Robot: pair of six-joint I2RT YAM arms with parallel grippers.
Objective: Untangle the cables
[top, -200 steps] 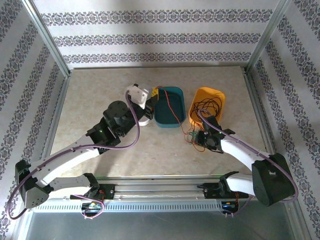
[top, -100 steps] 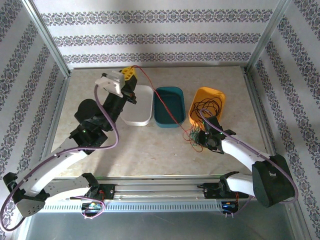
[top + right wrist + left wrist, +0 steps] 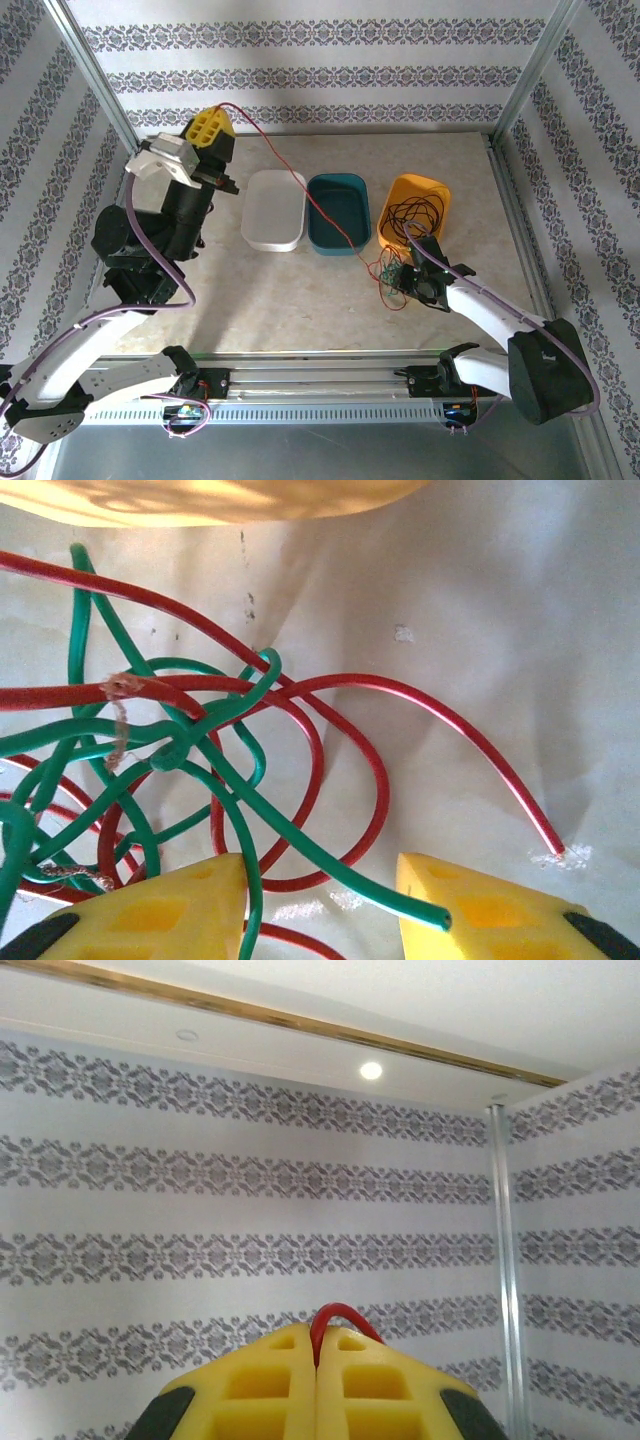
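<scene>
Far left, my left gripper (image 3: 210,128) hangs high, fingers pinched together on one red cable (image 3: 317,1332) that slants past the white tray (image 3: 270,215) and over the teal tray (image 3: 350,200) into the tangle (image 3: 180,745) on the table (image 3: 300,295). With the orange tray (image 3: 420,182), holding black cables (image 3: 412,215), that makes three trays; the knot's red and green strands I can't count. My right gripper (image 3: 320,880) sits over the tangle, fingers apart, their bases cut off.

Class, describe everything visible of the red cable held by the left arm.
The red cable is a thin, glossy wire. One bend is pinched between the shut yellow fingers of the raised left tool, near the back wall. From there it stretches down past the white tray and over the teal tray into the red-and-green tangle.
</scene>
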